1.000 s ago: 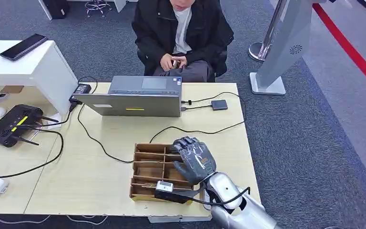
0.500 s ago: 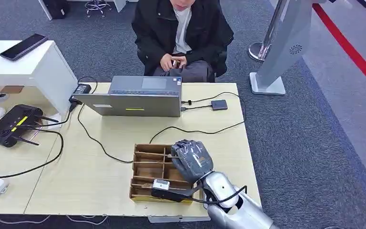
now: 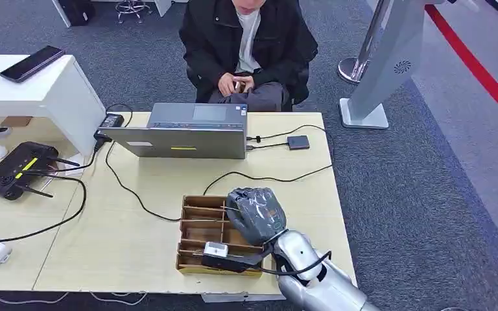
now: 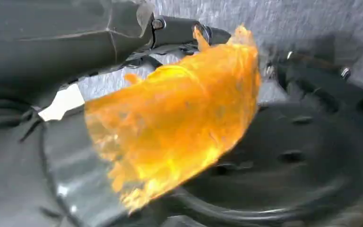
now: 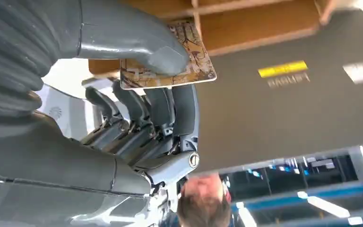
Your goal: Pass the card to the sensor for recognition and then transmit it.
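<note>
My right hand (image 3: 257, 215) is over the cardboard tray (image 3: 201, 220), its thumb pressing the card (image 5: 170, 66) against the fingers (image 5: 163, 111). I judge the grip shallow: lift straight up clear of the dividers before swinging toward the sensor (image 3: 297, 142). I cannot tell my left hand's state.
</note>
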### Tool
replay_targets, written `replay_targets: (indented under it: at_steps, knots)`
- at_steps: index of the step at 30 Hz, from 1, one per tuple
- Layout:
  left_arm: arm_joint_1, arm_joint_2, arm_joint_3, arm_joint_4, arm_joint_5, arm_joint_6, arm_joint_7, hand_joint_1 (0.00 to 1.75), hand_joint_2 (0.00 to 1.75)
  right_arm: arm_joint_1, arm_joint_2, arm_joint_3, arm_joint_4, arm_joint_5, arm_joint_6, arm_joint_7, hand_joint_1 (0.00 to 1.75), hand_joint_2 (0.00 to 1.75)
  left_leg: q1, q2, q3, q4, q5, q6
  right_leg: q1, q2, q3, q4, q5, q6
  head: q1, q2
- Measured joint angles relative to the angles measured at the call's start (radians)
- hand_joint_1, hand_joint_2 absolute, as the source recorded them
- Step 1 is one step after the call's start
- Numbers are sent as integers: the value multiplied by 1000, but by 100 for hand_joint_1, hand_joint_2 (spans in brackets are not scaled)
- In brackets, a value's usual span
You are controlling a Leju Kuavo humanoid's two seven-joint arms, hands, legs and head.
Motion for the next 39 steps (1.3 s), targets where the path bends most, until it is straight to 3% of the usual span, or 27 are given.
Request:
replay_targets:
  at_steps: [10,16,28,39]
  knots:
    - [46,29,43,9,-21,-28,-14,0,0,4,0,4,-36,-13,-172,-61,171,175,0,0,0,0,0,0,0,0,0,0,0,0,0,0]
    - [54,32,64,9,-29,-31,-20,0,0,28,-2,2,-92,-8,-232,-86,173,175,0,0,0,0,0,0,0,0,0,0,0,0,0,0]
    - [60,33,100,9,-66,-36,-26,0,0,56,-8,-13,-200,1,-274,-113,175,175,0,0,0,0,0,0,0,0,0,0,0,0,0,0]
    - [60,43,130,9,-123,-47,-27,0,0,33,-8,-34,-217,9,-275,-113,175,175,0,0,0,0,0,0,0,0,0,0,0,0,0,0]
